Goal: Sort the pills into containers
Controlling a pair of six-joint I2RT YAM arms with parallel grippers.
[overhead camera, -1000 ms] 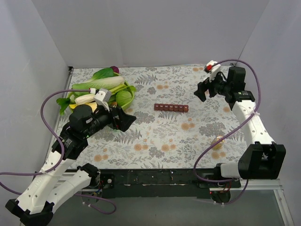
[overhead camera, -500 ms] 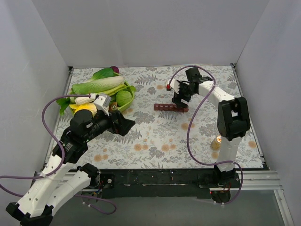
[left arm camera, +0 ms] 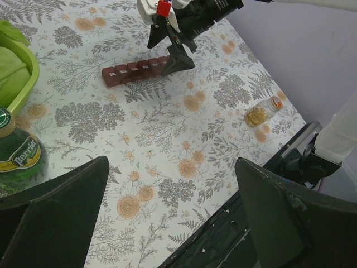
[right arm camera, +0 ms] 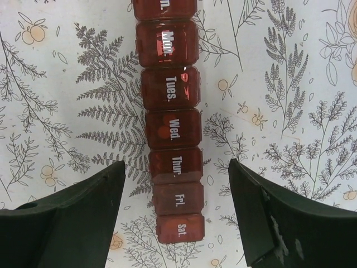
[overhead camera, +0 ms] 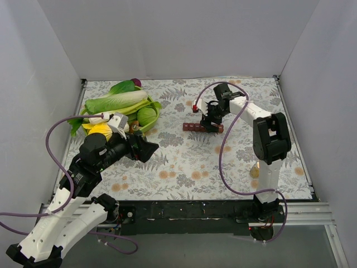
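Though the right arm (overhead camera: 262,120) covers part of it from above, the strip (overhead camera: 192,127) lies flat on the flowered cloth (overhead camera: 184,164). It is seven dark-red boxes in a row, with the lids down as far as I can see. The right claw (overhead camera: 210,124) hangs over the strip's right half, spread wide and gripping nothing. One finger (right arm camera: 67,223) shows to each side of the Thur., Fri. and Sat. boxes. Whether a fingertip touches the strip I cannot tell.

In the right wrist view the labels read Mon. to Sat., but the first box is cut off by the top edge, with only an "n." showing. Pale patches show through the Mon. and Wed. lids, and I cannot make out what they are.

The left claw (left arm camera: 172,164) is well to the strip's near left, its jaws far apart and empty, over bare cloth. A small bottle (left arm camera: 262,113) stands upright well apart from the strip, to its near right, with yellowish pills (left arm camera: 256,117) inside. From overhead the right arm hides most of it. Left of the strip stands a green bottle (left arm camera: 19,162), cut by the frame edge, and beyond it a green bowl (left arm camera: 32,72) of leafy greens.
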